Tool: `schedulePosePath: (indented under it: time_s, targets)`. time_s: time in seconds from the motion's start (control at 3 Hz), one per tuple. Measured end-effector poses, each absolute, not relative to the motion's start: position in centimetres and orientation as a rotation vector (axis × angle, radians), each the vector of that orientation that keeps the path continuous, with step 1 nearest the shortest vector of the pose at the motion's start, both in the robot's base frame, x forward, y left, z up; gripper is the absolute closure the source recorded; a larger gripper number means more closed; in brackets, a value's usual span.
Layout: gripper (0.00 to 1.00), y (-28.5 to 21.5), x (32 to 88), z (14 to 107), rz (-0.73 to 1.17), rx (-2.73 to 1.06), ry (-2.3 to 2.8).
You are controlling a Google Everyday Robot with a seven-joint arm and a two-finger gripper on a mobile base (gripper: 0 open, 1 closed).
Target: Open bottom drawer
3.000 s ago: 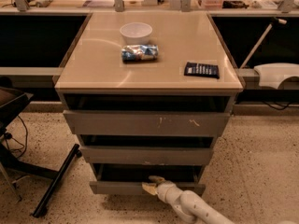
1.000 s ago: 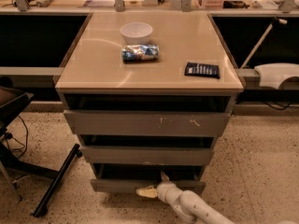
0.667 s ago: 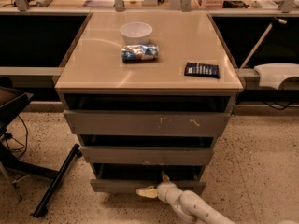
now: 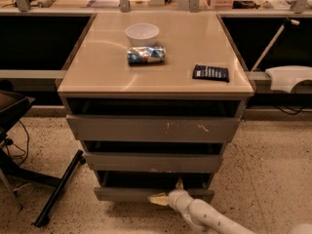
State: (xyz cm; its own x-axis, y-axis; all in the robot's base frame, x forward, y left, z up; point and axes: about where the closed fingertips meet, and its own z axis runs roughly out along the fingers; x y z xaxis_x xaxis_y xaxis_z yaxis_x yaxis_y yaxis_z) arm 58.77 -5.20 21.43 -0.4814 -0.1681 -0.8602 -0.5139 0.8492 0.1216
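End effector (image 4: pixel 165 196) low at bottom drawer (image 4: pixel 124 194)

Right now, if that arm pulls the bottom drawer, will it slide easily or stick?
Probably slides straight, not flexing: the bottom drawer has a rigid-looking flat front. No handle shows, so the gripper, at its front edge, may slip. It looks shallow, so likely light.

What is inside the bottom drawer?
Only a dark gap shows behind the front of the bottom drawer; any contents are hidden in shadow. The gripper sits at its front edge.
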Motion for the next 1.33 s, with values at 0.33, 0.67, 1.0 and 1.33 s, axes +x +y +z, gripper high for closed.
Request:
schedulePosePath:
  time_s: [0.33,0.67,1.0,1.33]
  targets:
    - [0.00,-5.2,58.8,21.4,0.454,-0.498,2.062]
    - [0.00,-4.7,59.4,20.7,0.359,-0.544,2.063]
    - [0.00,-5.8,60.2,20.6,0.296,-0.511,2.072]
    - [0.00,-5.8,60.2,20.6,0.296,-0.511,2.072]
